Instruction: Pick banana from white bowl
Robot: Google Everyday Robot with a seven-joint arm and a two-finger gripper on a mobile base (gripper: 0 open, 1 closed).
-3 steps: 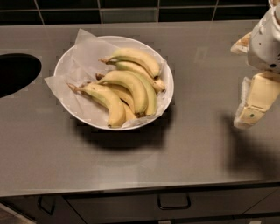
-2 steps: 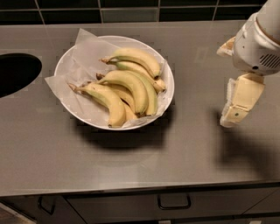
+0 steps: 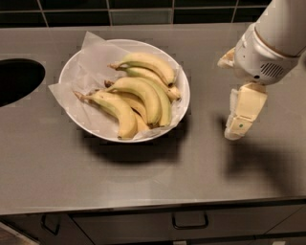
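The white bowl (image 3: 187, 101) sits on the grey counter left of centre, lined with crumpled white paper (image 3: 91, 52). Several yellow bananas (image 3: 143, 91) lie in it, stems pointing left; the nearest one (image 3: 114, 107) lies along the front. My gripper (image 3: 240, 117) hangs from the white arm (image 3: 272, 43) at the right, over the bare counter, about a hand's width to the right of the bowl's rim. It holds nothing that I can see.
A dark round sink opening (image 3: 16, 79) is cut into the counter at the far left. Dark tiles (image 3: 143, 9) run along the back wall. Drawer fronts with handles (image 3: 190, 221) lie below the counter's front edge.
The gripper and arm have moved left, closer to the bowl's right side. The bowl and bananas have not moved.
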